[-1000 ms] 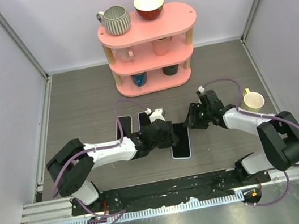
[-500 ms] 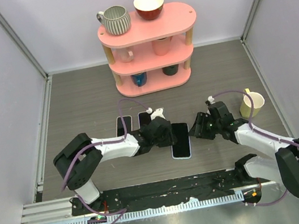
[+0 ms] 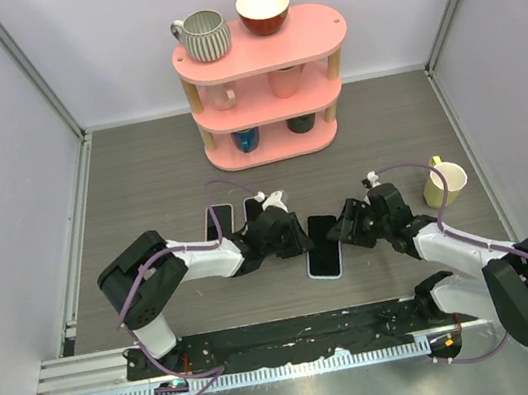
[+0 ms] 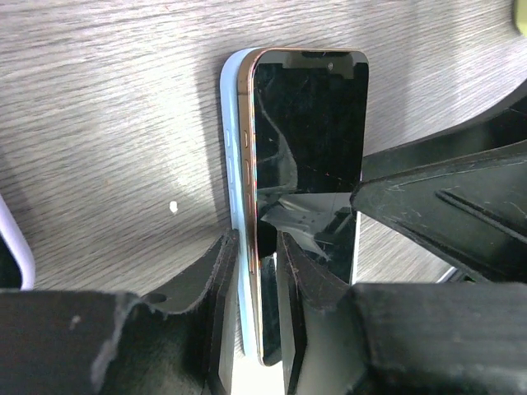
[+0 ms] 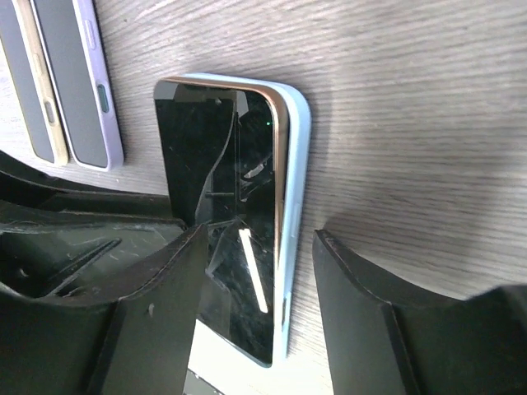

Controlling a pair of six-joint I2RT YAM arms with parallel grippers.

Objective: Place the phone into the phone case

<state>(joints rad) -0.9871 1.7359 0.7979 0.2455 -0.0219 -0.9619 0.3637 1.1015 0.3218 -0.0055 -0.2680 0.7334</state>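
The phone (image 3: pixel 322 240), black screen and gold rim, lies on the light blue phone case (image 3: pixel 325 273) on the table between my grippers. In the left wrist view the phone (image 4: pixel 309 140) shows its gold side above the case's lip (image 4: pixel 233 148). My left gripper (image 3: pixel 296 240) (image 4: pixel 255 247) is pinched shut on the phone's left edge together with the case's lip. My right gripper (image 3: pixel 347 230) (image 5: pixel 259 239) is open, its fingers straddling the phone's (image 5: pixel 218 189) right edge and the case's side (image 5: pixel 298 197), not touching them.
Two other cased phones (image 3: pixel 219 220) (image 3: pixel 250 207) lie left of my left gripper; they also show in the right wrist view, a beige one (image 5: pixel 25 74) and a purple one (image 5: pixel 86 82). A yellow mug (image 3: pixel 444 181) stands at the right. A pink shelf (image 3: pixel 261 56) with cups stands at the back.
My right gripper has come in toward the phone's right edge. The phone and case have shifted slightly right. My left gripper has come down and closed on the phone's left edge.
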